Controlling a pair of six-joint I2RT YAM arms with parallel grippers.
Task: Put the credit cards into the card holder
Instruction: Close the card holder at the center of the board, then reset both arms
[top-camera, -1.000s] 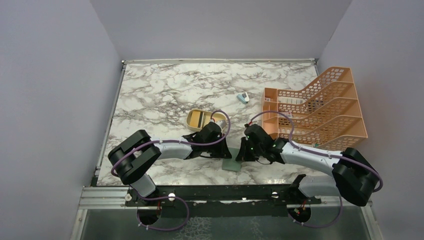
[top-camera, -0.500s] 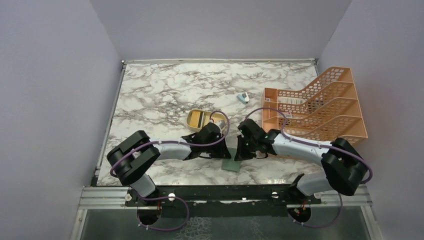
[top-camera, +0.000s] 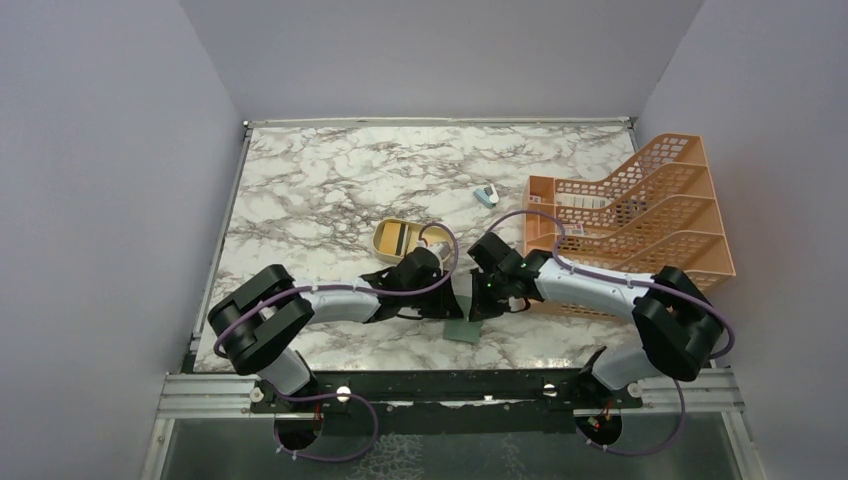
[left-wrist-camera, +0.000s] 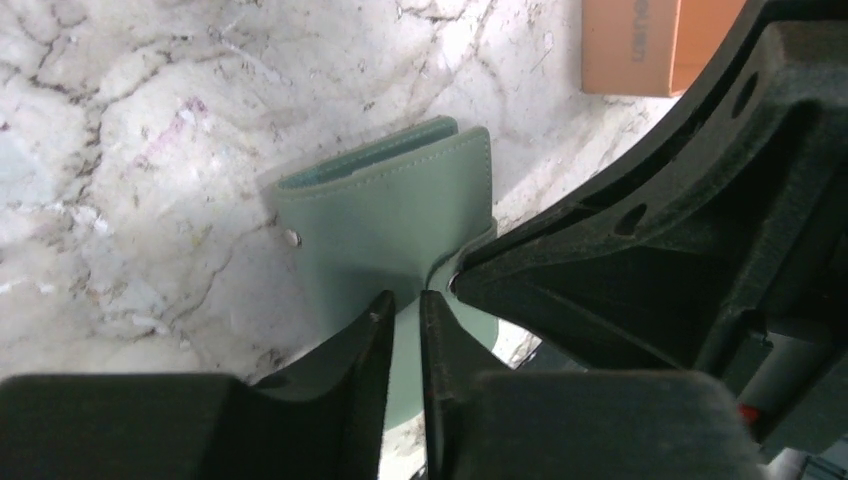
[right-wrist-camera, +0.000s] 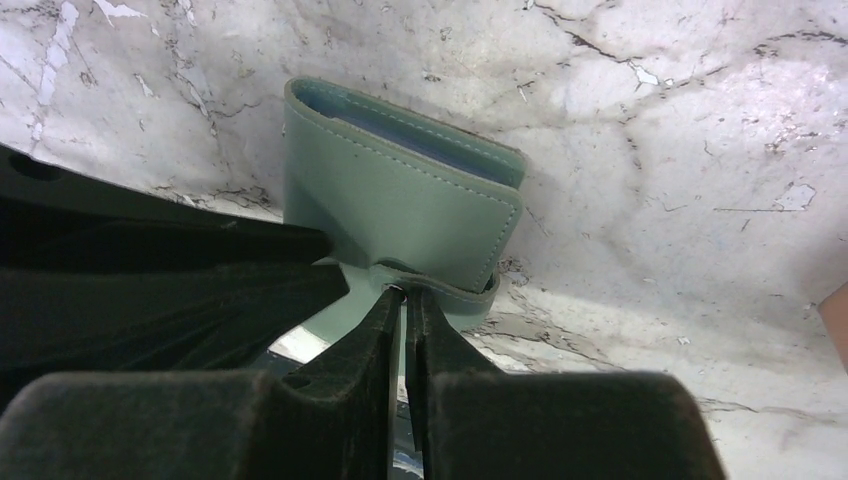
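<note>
The grey-green card holder (right-wrist-camera: 400, 200) stands folded on the marble, pale blue pockets showing at its top edge; it also shows as the card holder (left-wrist-camera: 390, 210) (top-camera: 463, 330). My right gripper (right-wrist-camera: 403, 297) is shut on the card holder's snap strap. My left gripper (left-wrist-camera: 405, 305) hovers over its lower cover from the other side. Its jaws stand a narrow slit apart, with only green cover behind the gap. The two grippers (top-camera: 462, 295) almost touch. A tan-brown credit card (top-camera: 393, 238) seems to lie in the tan dish.
The tan oval dish (top-camera: 380, 245) sits just behind my left wrist. An orange mesh file rack (top-camera: 640, 225) stands at the right, and its corner (left-wrist-camera: 630, 45) shows in the left wrist view. A small blue-and-white gadget (top-camera: 486, 195) lies farther back.
My right gripper has turned slightly, still beside the left gripper. A pale face of the holder now shows between them. The left jaws have parted slightly.
</note>
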